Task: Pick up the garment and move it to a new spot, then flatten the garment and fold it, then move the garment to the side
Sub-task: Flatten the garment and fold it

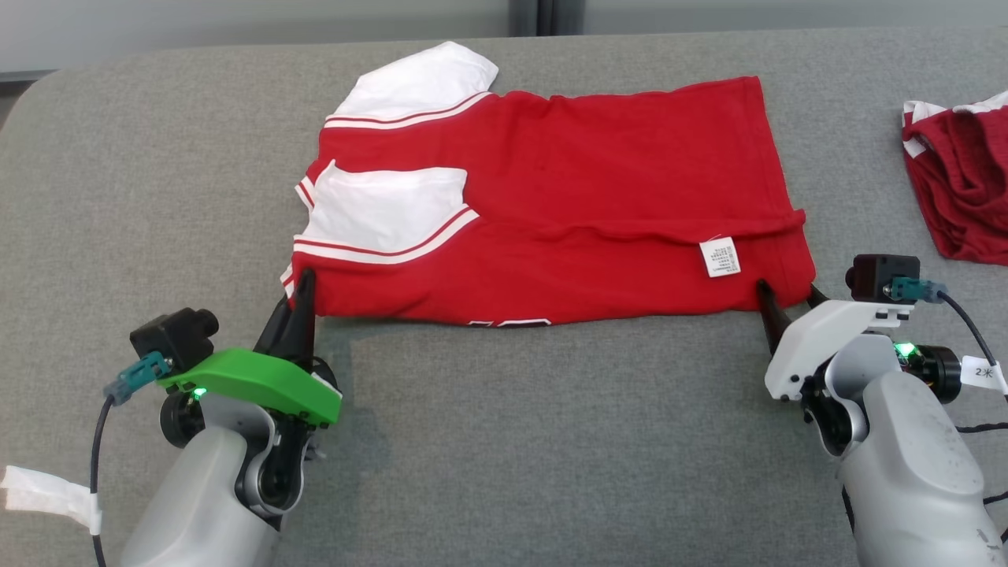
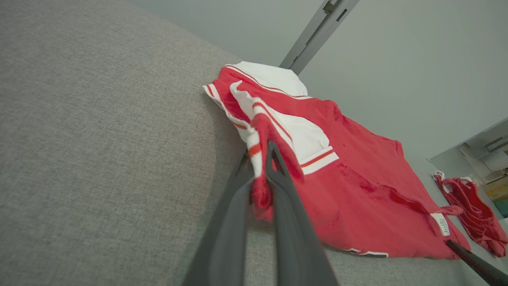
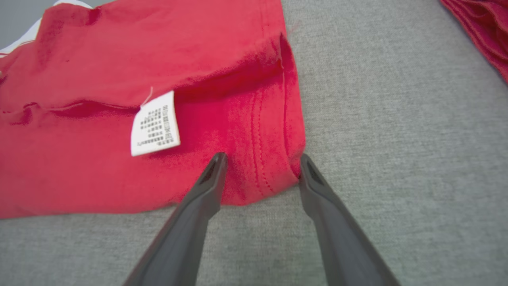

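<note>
The red shirt (image 1: 591, 181) lies folded across the upper middle of the head view on the grey table (image 1: 504, 441), its near edge running between the two pincers. The left pincer (image 1: 303, 293), at lower left, is clenched on the shirt's collar-end corner — the left wrist view shows red-and-white cloth bunched between its fingers — while the right pincer (image 1: 787, 293), at lower right, stands released, its tips spread either side of the hem corner, just right of the white label (image 1: 720, 257). A second red garment (image 1: 961, 189) lies apart at the right edge.
</note>
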Available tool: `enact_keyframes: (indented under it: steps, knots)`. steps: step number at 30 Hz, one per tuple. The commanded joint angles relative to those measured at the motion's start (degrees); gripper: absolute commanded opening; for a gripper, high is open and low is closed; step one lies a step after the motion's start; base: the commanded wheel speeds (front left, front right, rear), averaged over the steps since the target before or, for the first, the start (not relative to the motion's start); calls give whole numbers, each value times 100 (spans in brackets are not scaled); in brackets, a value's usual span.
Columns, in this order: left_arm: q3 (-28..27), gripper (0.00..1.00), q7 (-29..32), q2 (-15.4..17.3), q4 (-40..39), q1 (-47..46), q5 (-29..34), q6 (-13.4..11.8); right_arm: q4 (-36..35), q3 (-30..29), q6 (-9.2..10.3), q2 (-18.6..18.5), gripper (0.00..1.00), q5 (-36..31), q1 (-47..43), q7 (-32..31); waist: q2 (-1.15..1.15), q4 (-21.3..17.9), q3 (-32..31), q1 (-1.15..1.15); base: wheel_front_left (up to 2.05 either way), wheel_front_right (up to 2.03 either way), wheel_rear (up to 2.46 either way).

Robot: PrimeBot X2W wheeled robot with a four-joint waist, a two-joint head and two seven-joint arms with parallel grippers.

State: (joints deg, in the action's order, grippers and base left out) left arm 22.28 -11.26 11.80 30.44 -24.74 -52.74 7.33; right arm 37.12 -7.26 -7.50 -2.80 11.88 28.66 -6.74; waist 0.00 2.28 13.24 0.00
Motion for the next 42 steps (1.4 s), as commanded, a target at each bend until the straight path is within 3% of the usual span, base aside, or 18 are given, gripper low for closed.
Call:
enact_keyframes:
  steps: [1,8,14,20,29,39,40,41,42]
  knots:
    - [-2,0,-57,67,-17,-109,18,17,62,-14,4,-22,0,-34,109,-14,0,-10,-8,0,0,0,0]
    - [9,0,-134,260,-199,-224,79,19,110,-63,4,-22,0,237,512,43,0,-51,-104,0,0,0,0]
    - [22,0,-40,548,-705,26,98,-2,-410,-11,4,-30,0,593,394,-179,0,-106,-304,0,0,0,0]
    - [34,0,225,852,-1646,756,-5,-255,-1498,-26,4,-57,0,891,-357,-583,0,-149,-447,0,0,0,0]
    - [-46,0,392,1044,-2868,2264,-328,-810,-3177,-292,4,-32,0,939,-2283,-944,0,-156,-532,0,0,0,0]
    - [141,0,571,1088,-2779,2852,-353,-998,-3190,-222,4,-24,0,1293,-3034,-820,0,-210,-500,0,0,0,0]
    - [153,0,585,1060,-2720,2861,-379,-1000,-3143,-223,4,-24,5,1283,-3023,-795,0,-208,-501,0,0,0,0]
    - [182,0,603,1049,-2658,2863,-383,-1002,-3096,-218,4,-23,33,1282,-3004,-761,0,-206,-505,0,0,0,0]
    - [208,4,606,1056,-2603,2845,-337,-1014,-3048,-218,4,-24,88,1273,-2982,-725,0,-205,-510,0,0,0,0]
